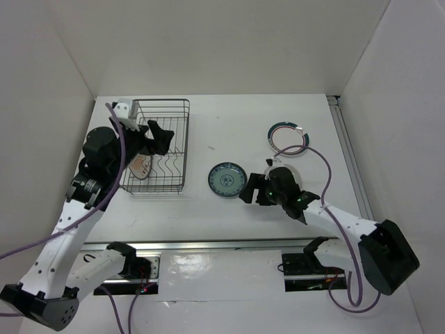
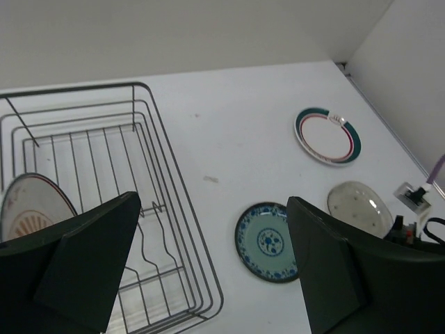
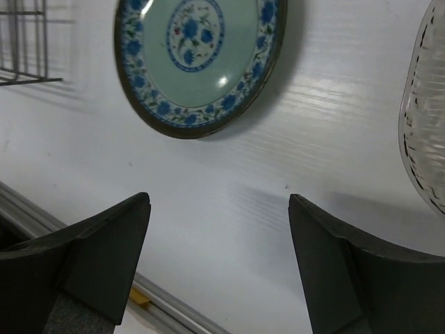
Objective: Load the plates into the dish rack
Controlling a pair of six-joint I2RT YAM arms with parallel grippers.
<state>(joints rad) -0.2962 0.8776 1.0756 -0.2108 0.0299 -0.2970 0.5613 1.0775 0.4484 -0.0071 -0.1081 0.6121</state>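
Nearest, along the lower part of the top view, a metal rail [image 1: 229, 245] edges the smooth white worktop [image 1: 208, 118]. Just beyond it the right pincer [image 1: 250, 191] [image 3: 219, 202] points toward the frame's left. Its dark wedge-shaped fingers are spread wide with only bare worktop between them, so it grips nothing.

Just beside its tips, about mid-frame, the blue-teal plate [image 1: 227, 179] lies flat. It is round and glossy, with a blue floral rim around a pale green well. The right wrist view cuts off its top.

The clear plate [image 2: 359, 207] is greyish with a speckled, ribbed surface, and it lies flat to the right of the blue one. In the top view the right arm hides nearly all of it. The right wrist view shows only a sliver at the right edge.

At the left of the top view stands the dish rack [image 1: 188, 139], a rectangular basket of thin dark wire. Its long axis runs from bottom to top of the frame, and wavy divider wires cross its floor. The sunburst plate [image 1: 141, 167], white with orange rays, sits in the rack's lower-left corner and appears tilted on edge. The left arm covers part of it, and a finger cuts it off in the left wrist view. The left pincer [image 1: 158, 136] hangs over the rack's middle, jaws fully apart and empty.

Farthest, at upper right, a white ringed plate [image 1: 288, 137] with teal and red rim bands lies flat. A purple cable [image 1: 316, 167] crosses its lower edge.
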